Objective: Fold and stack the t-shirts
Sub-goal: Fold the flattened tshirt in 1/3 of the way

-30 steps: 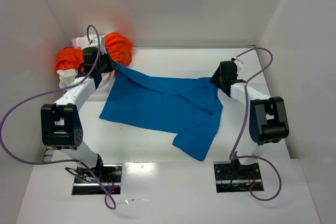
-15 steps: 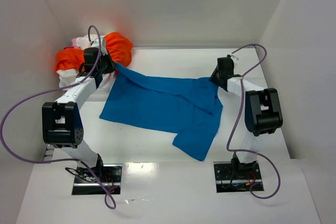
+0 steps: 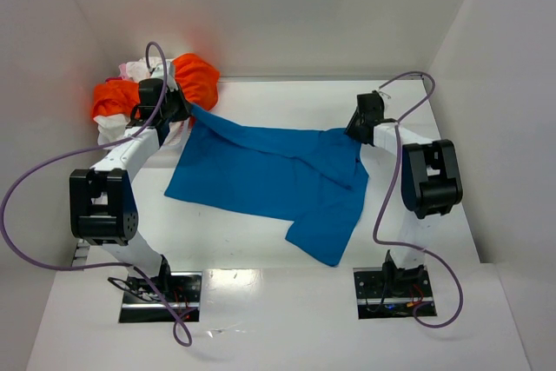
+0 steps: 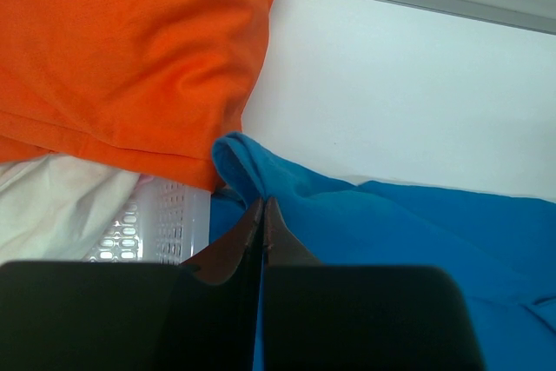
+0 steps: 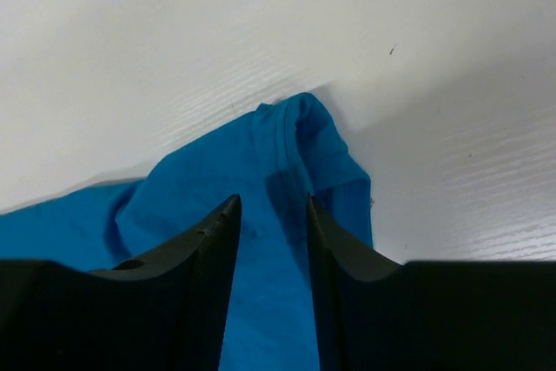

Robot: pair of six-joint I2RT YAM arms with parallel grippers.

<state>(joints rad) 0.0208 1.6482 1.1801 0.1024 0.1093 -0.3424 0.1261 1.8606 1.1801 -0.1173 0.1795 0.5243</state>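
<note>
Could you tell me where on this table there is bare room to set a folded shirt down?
Bare white tabletop runs between the spread bright blue t-shirt and the back wall, and a second strip lies between the shirt's near edge and the arm bases. The far left corner is crowded by the bunched orange and white shirts.

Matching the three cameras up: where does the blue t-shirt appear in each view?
Top external: blue t-shirt spread mid-table.
Left wrist: blue t-shirt lower right, below the orange shirt.
Right wrist: blue t-shirt bottom centre.
Shared landmark: the white table.
</note>
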